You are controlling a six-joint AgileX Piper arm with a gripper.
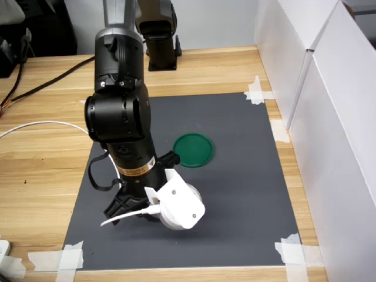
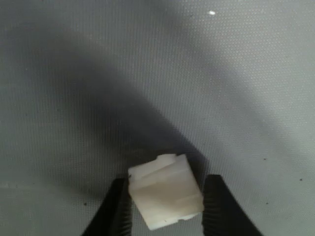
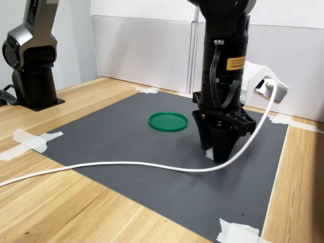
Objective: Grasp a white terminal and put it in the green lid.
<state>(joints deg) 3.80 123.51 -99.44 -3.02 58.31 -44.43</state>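
Your gripper (image 2: pixel 167 199) is down at the dark mat (image 1: pixel 247 176) on the wooden surface (image 1: pixel 47 164); in the wrist view the white terminal (image 2: pixel 166 191) sits between the two dark fingers (image 2: pixel 115 209), one finger apparently touching its side and the other just beside it, though I cannot tell whether they actually clamp it. In the second exterior view you see the terminal (image 3: pixel 208 153) only as a white speck at the fingertips; the green lid (image 3: pixel 168 121) lies flat on the mat, near the gripper toward the second exterior view's left, with nothing in it.

Matt grey mat (image 1: pixel 247 194); smooth white terminal (image 2: pixel 166 191); wooden table (image 1: pixel 41 170).
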